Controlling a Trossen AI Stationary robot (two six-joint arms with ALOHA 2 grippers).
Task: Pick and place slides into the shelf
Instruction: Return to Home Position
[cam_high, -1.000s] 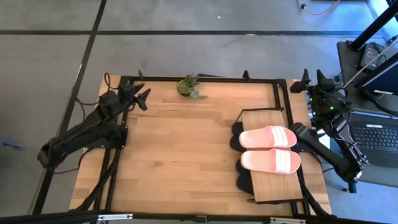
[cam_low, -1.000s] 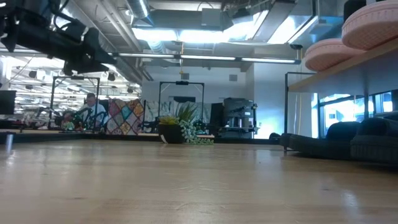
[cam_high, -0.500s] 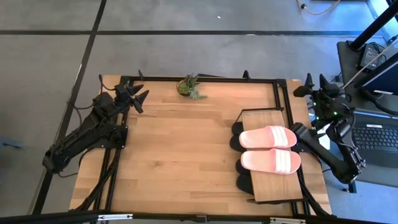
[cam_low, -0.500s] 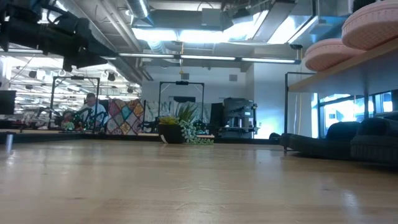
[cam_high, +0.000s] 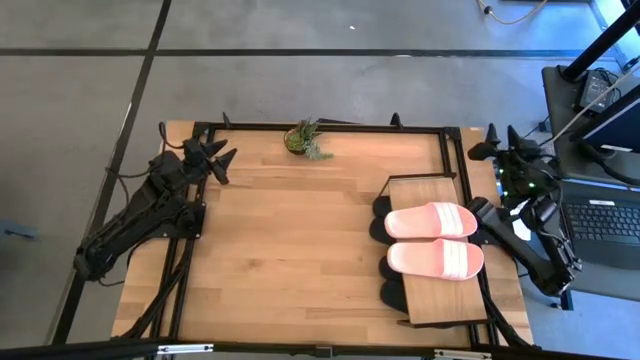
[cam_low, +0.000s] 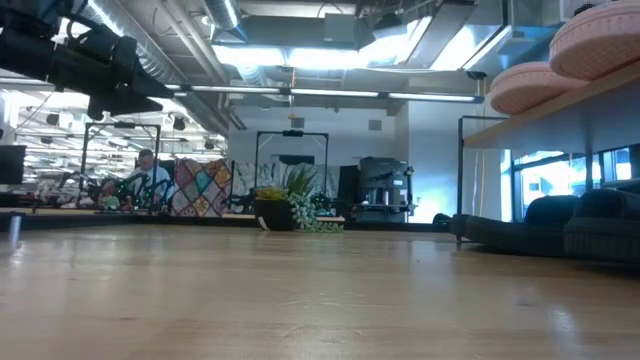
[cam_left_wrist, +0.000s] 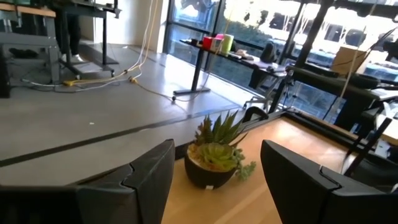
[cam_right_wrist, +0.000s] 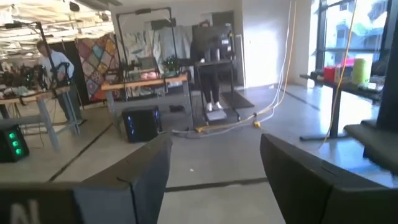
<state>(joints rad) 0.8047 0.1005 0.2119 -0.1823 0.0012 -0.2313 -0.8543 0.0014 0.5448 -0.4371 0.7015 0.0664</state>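
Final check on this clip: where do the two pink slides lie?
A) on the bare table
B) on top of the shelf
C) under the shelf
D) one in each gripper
B: both pink slides lie side by side on the top board of the shelf, with black slides poking out from under it.

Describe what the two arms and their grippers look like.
The left arm and right arm are matte black, built of jointed tubular links, with thin black cables trailing near them. The left gripper and right gripper each end in two dark fingers, broad angular plates with a stepped inner edge.
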